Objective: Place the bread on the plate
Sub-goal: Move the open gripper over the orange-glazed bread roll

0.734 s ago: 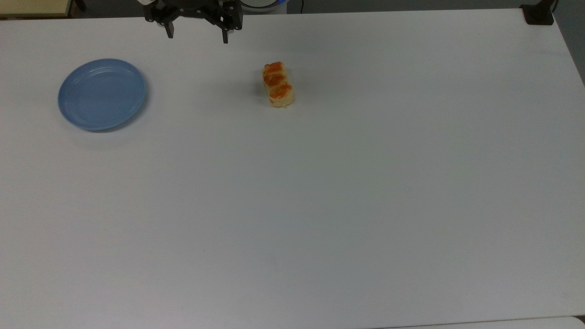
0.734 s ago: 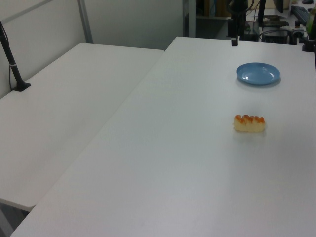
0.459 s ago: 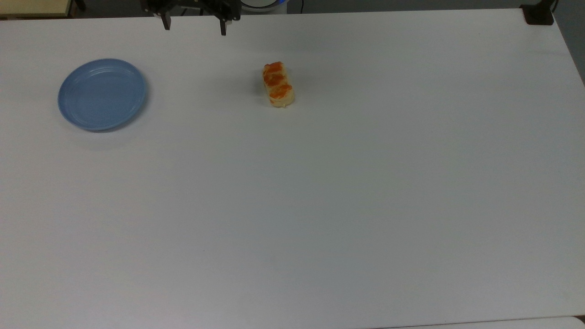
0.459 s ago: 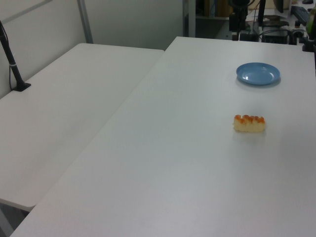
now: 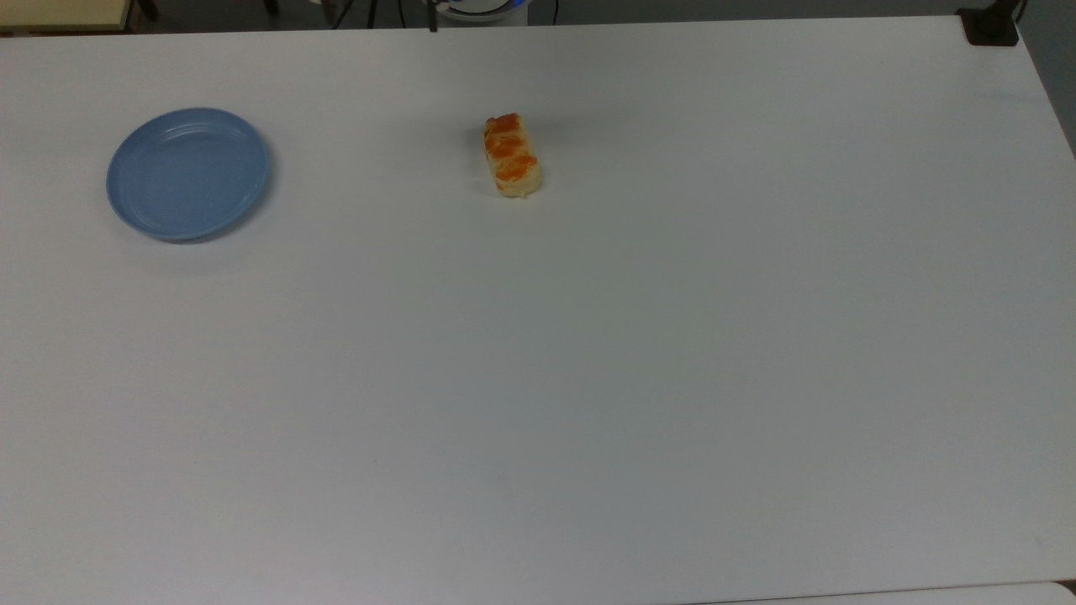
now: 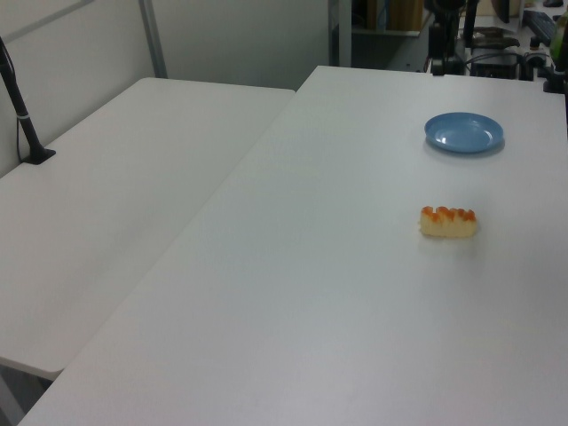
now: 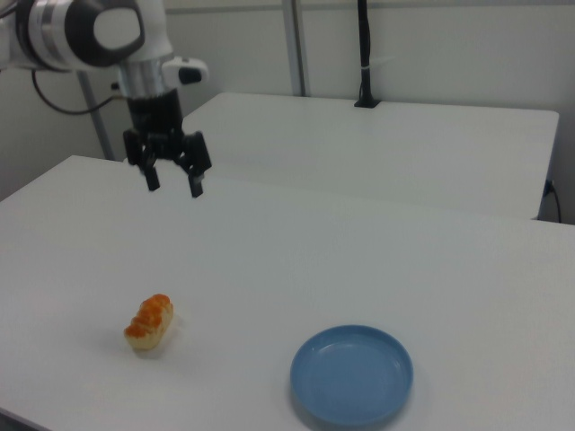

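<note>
Where the table [image 5: 588, 378] is scanned from the top view's left, the first item is one plate [image 5: 187, 173], round, light blue, with a raised rim and faint rings. Nothing lies in it. It sits flat near the table's far edge. To the top view's right of it, well apart, lies one bread [image 5: 511, 155], a small oblong pale-yellow loaf with orange-red patches on top. It rests directly on the table, its long side running roughly toward the camera.

In the left view the order differs: the bread [image 6: 448, 222] is nearer the camera and the plate [image 6: 463, 132] lies beyond it, again empty.

In the right view, from the right view's left, stands the arm [image 7: 99, 36], white with a dark wrist, cut off at the frame's upper left corner. Below it hangs one gripper [image 7: 173, 185], its two dark fingers spread apart and pointing down, with nothing between them. It is held above the table, well clear of the surface, and well apart from both the bread [image 7: 149, 322] and the plate [image 7: 351, 374]. The bread lies below it and nearer the camera; the plate is at the right view's lower right, part of its near rim close to the frame's bottom edge.

Count: one plate, one bread, one gripper. A second white table [image 6: 115, 186] adjoins the first.
</note>
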